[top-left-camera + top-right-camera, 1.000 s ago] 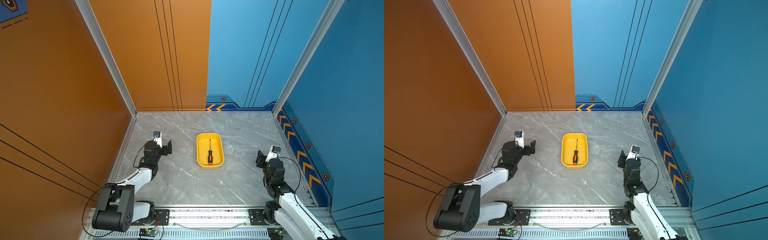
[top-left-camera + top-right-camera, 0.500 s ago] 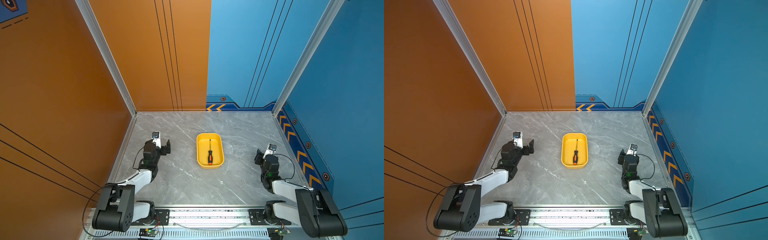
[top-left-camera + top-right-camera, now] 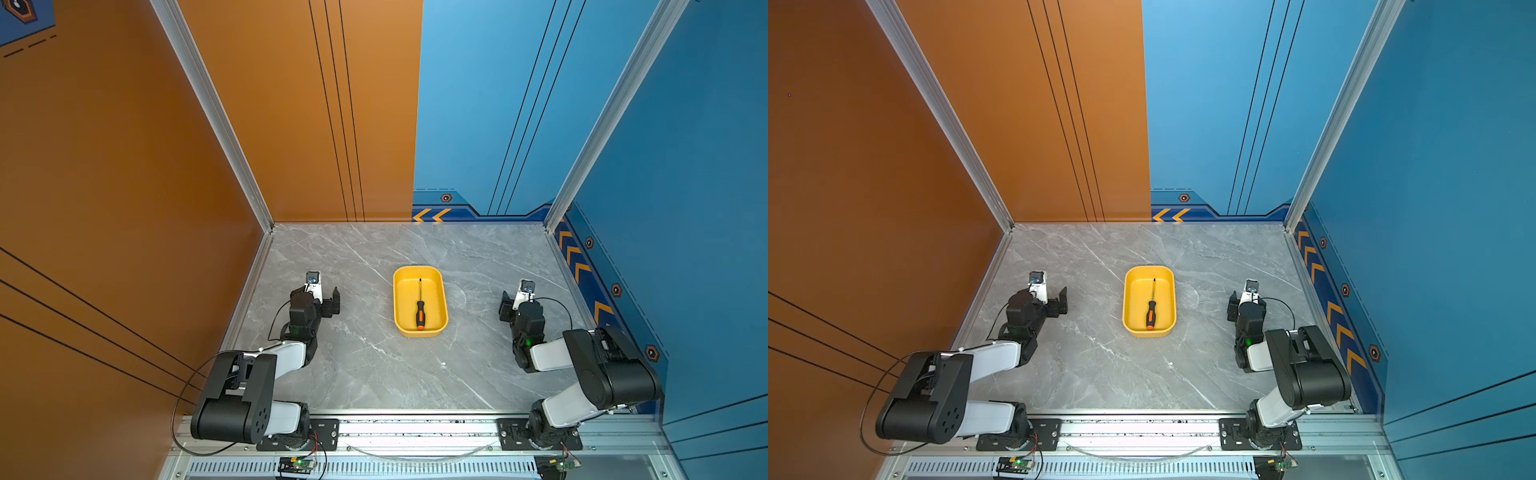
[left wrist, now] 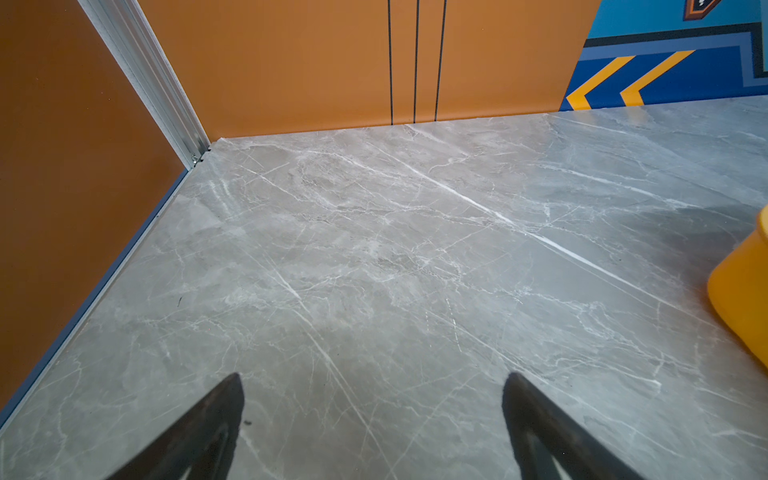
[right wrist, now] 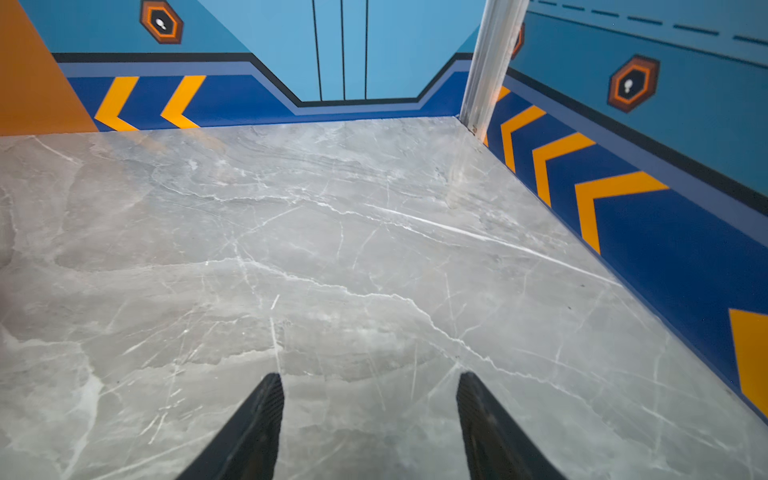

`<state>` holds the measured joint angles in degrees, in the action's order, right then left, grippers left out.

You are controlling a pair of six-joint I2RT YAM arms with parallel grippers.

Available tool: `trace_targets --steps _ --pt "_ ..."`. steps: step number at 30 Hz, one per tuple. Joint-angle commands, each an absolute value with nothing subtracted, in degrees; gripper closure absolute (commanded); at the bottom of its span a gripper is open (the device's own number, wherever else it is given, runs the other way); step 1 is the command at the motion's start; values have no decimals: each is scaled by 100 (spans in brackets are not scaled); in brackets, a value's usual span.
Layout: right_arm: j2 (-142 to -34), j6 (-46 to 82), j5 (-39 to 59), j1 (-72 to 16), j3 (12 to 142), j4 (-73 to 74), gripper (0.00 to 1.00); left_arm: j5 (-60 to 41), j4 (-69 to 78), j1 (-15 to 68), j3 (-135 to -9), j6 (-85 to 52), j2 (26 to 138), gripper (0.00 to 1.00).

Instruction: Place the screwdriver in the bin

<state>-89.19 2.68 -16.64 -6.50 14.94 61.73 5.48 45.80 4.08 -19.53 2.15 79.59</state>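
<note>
The screwdriver (image 3: 420, 308) (image 3: 1150, 311), with a black and orange handle, lies lengthwise inside the yellow bin (image 3: 419, 332) (image 3: 1149, 332) at the middle of the marble table in both top views. My left gripper (image 3: 331, 302) (image 3: 1061, 301) hovers low to the left of the bin, open and empty. Its wrist view shows the left gripper (image 4: 374, 376) over bare marble, with the bin (image 4: 744, 299) at the edge of the picture. My right gripper (image 3: 505, 305) (image 3: 1232, 307) stands to the right of the bin. In its wrist view the right gripper (image 5: 370, 375) is open with nothing between the fingers.
Orange walls (image 3: 124, 166) close the left and back left, blue walls (image 3: 685, 187) the back right and right. Aluminium posts (image 3: 552, 220) stand in the back corners. A metal rail (image 3: 415, 428) with both arm bases runs along the front edge.
The right arm has folded back, its elbow dropping into view near the front right, and its gripper has shifted a little left. The left gripper has drawn slightly toward the front. Screwdriver and bin are unmoved.
</note>
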Motion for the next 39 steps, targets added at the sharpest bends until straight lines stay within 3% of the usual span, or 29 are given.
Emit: trace_targets --steps 1,7,10,22,23,25,39 --pt "-8895 48 -1738 -671 1671 6169 35 519 5000 412 -1940 426 8212 2" --pt "-8875 151 -1579 -548 1873 5750 34 700 5902 381 -1948 395 9052 2" --pt "-8868 341 -1266 -329 2083 5314 33 524 5138 160 -2227 148 8924 2" --pt "-8859 431 -1072 -202 2101 5282 20 491 5229 51 -2212 13 8963 2" --pt "-8865 429 -1073 -202 2099 5282 17 507 5230 69 -2209 21 8960 2" --pt "-8864 428 -1086 -209 2092 5298 0 573 5230 94 -2202 41 8965 2" --pt "-8863 349 -1281 -321 2072 5344 0 828 5282 233 -2163 122 8947 2"
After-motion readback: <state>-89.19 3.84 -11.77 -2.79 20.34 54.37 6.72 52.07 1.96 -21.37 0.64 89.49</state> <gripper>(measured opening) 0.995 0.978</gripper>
